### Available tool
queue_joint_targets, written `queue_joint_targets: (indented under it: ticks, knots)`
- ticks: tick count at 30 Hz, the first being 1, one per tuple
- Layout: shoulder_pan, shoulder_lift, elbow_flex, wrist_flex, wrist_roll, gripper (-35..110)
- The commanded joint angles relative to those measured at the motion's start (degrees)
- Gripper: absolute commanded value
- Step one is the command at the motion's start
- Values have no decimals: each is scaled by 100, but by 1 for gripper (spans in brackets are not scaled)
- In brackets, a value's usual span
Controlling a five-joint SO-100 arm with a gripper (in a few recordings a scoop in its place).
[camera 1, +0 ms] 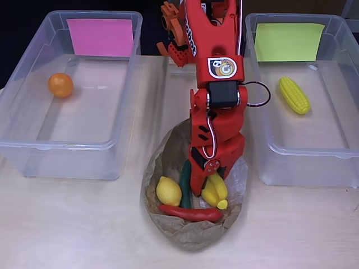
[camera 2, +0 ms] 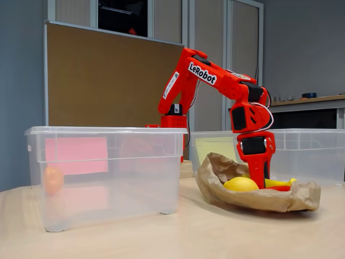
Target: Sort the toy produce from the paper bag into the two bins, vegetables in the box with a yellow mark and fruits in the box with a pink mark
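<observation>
1. Reaching down into the paper bag [camera 1: 193, 224], red pincer [camera 1: 197, 188] on the light worktop [camera 1: 73, 224] between the two clear bins.
2. Tips buried among the produce, apart.
3. Just left of the pincer in the overhead view: a dark green vegetable [camera 1: 185, 178], and beyond it a lemon [camera 1: 169, 191].
4. Between the pincer's fingers: a bunch of yellow bananas.
5. Below the tips: a red chilli [camera 1: 190, 213] lying across the bag.
6. Left bin [camera 1: 33, 145] with pink mark [camera 1: 100, 37]: an orange [camera 1: 60, 85].
7. Right bin [camera 1: 303, 162] with yellow mark [camera 1: 289, 41]: a corn cob [camera 1: 294, 94].
</observation>
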Motion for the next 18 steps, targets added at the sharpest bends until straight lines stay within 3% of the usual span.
queue_joint_targets:
  ticks: [1, 6, 10, 13, 18]
  knots:
    - [-18, 176, -299, 624, -9, 6]
    - [-35, 475, -1345, 2259, -598, 9]
    - [-167, 510, -2883, 3182, -1696, 9]
    - [-211, 466, -3850, 3419, -2470, 9]
    - [229, 1222, -3999, 3401, -2795, 10]
